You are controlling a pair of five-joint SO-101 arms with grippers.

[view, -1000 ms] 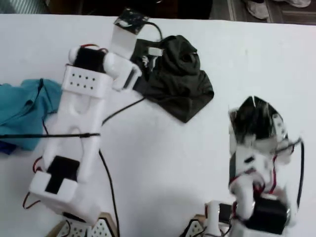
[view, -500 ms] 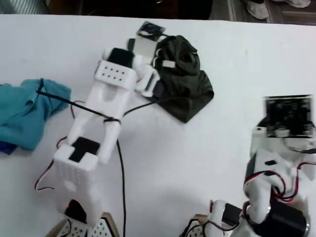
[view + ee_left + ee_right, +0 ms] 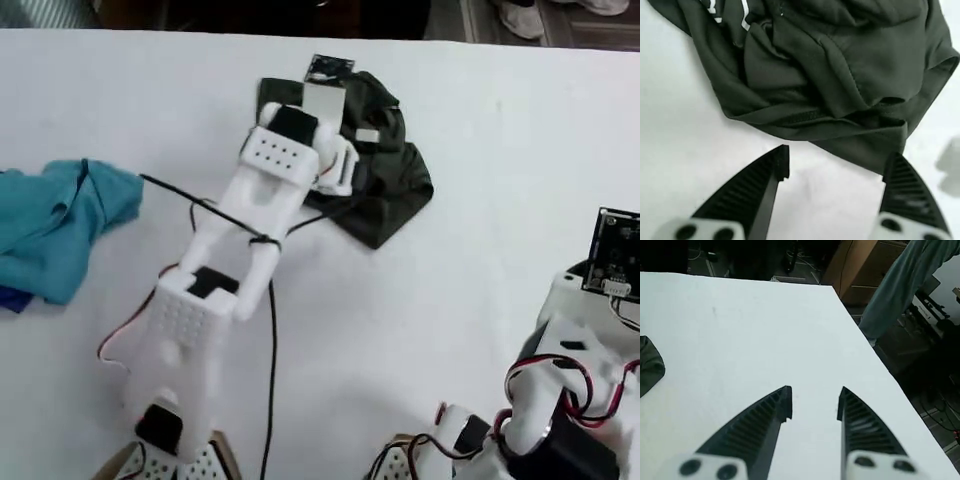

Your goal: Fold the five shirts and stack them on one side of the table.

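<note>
White, smooth tabletop carries everything. Over it the large white left arm has edged a little further across within the last second and now stands above the crumpled dark olive-black shirt near the far edge. The white right arm has meanwhile drawn back toward the near right corner. The left gripper is spread wide at the dark shirt's hem, with no cloth pinched between its jaws. The right gripper is moderately parted over bare table and holds nothing. I judge this to be the start of work on the dark shirt, with nothing folded and no stack begun. A rumpled teal shirt lies at the left edge, well apart from the dark one. Beyond the table are dark floor, a wooden cabinet and loose cables.
</note>
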